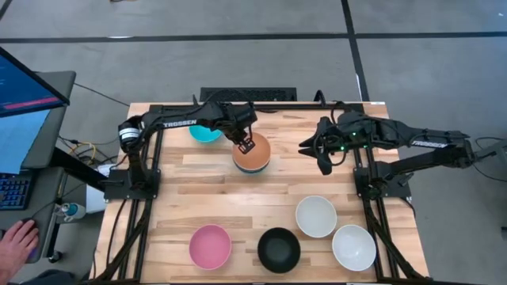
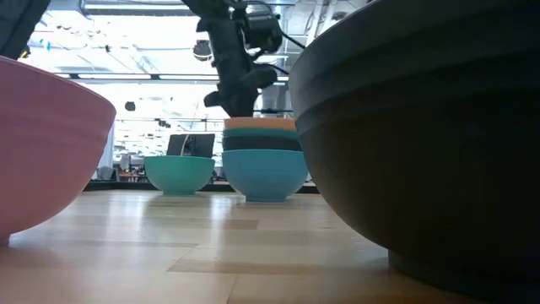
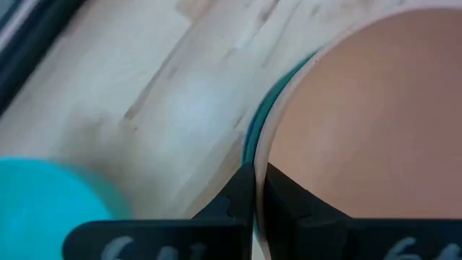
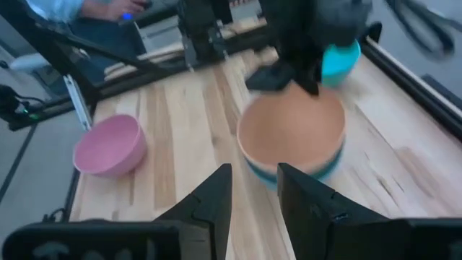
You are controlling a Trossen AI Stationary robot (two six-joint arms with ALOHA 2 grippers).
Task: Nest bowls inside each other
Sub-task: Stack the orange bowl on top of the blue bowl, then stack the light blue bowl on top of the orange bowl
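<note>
From above, your left pincer (image 1: 245, 146) sits on the far rim of the orange bowl (image 1: 252, 153), which tops a nested stack in the middle of the bench (image 1: 174, 198). The cyan bowl (image 1: 204, 132) stands just behind and to the left, partly under the left arm. Your right pincer (image 1: 323, 164) hangs over the bench to the right of the stack, holding nothing. Along the near edge you have the pink bowl (image 1: 210, 245), a black bowl (image 1: 279, 249) and two white bowls (image 1: 316, 216), the second white bowl (image 1: 353, 247) nearest the right corner.

At bench height, the stack reads orange on top, then dark teal (image 2: 261, 143), then black, then the blue bowl (image 2: 265, 173) at the bottom, with the left arm coming down onto it. The cyan bowl stands just left of the stack, apart from it.

Your left wrist camera shows the two fingers (image 3: 238, 198) nearly pressed together, pinching the orange bowl's rim, one inside and one outside.

Your right wrist camera shows its fingers (image 4: 209, 195) spread and empty, pointing at the stack; the pink bowl stands well apart from it.
</note>
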